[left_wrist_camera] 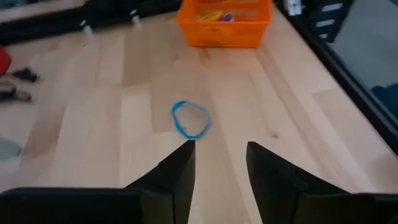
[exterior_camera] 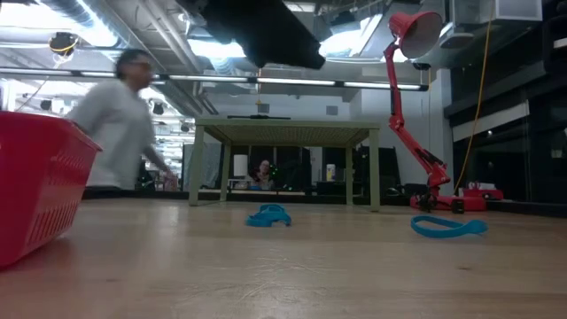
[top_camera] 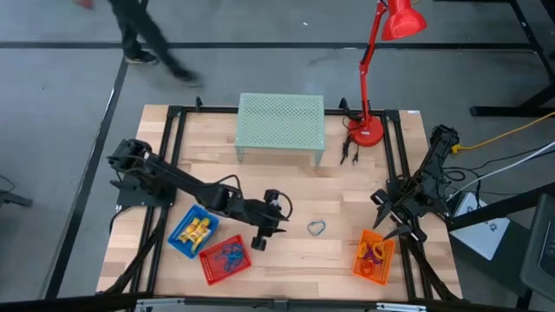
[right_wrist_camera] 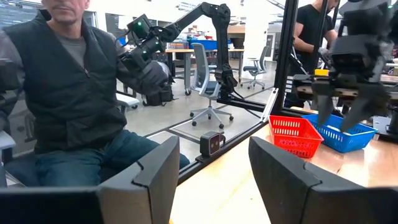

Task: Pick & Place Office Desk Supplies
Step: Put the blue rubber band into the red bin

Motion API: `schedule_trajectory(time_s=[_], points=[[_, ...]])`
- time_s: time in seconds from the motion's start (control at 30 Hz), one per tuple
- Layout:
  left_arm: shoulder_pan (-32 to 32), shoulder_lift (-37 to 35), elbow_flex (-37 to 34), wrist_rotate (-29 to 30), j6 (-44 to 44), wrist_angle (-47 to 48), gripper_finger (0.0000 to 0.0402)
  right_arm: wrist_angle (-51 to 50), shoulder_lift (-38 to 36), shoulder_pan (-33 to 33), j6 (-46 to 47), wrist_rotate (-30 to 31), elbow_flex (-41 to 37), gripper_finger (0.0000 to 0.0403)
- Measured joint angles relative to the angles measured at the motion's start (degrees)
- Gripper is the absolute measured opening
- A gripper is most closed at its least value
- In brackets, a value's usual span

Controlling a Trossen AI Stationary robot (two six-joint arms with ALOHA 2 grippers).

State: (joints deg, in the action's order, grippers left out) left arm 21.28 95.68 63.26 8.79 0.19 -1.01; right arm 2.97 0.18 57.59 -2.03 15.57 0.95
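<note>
Left pincer (top_camera: 260, 243) hovers with its fingers parted and empty beside a blue clip loop (top_camera: 316, 228) near the front edge of the tabletop (top_camera: 286, 182).

The loop lies flat on bare wood toward the front edge, between the red basket (top_camera: 225, 260) and the orange basket (top_camera: 375, 256), just ahead of the left pincer's dark fingertips (left_wrist_camera: 184, 163) and touching neither. A second blue loop (exterior_camera: 269, 215) shows in the low view. Yellow blocky pieces (top_camera: 196, 230) sit in the blue basket (top_camera: 192, 231) at the front left, blue clips in the red basket beside it, and orange and purple rings (top_camera: 375, 252) in the orange basket at the front right. The right pincer (top_camera: 397, 232) waits above the orange basket by the right edge, fingers apart, holding nothing. A red desk lamp (top_camera: 381, 69) and a pale green mesh stand (top_camera: 281, 125) occupy the back edge.
</note>
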Motion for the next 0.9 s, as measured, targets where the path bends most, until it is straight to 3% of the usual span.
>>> schedule_trajectory(time_s=[0.47,0.9], points=[[0.5,0.0,0.0,-2.9,3.5,-1.8,0.0139,0.1,0.0,0.0,-0.3,0.2,0.0,0.0194],[0.3,-0.1,0.0,-2.9,3.4,-1.7,0.0139,14.5,0.0,-0.2,-4.5,22.8,0.0,0.0194]])
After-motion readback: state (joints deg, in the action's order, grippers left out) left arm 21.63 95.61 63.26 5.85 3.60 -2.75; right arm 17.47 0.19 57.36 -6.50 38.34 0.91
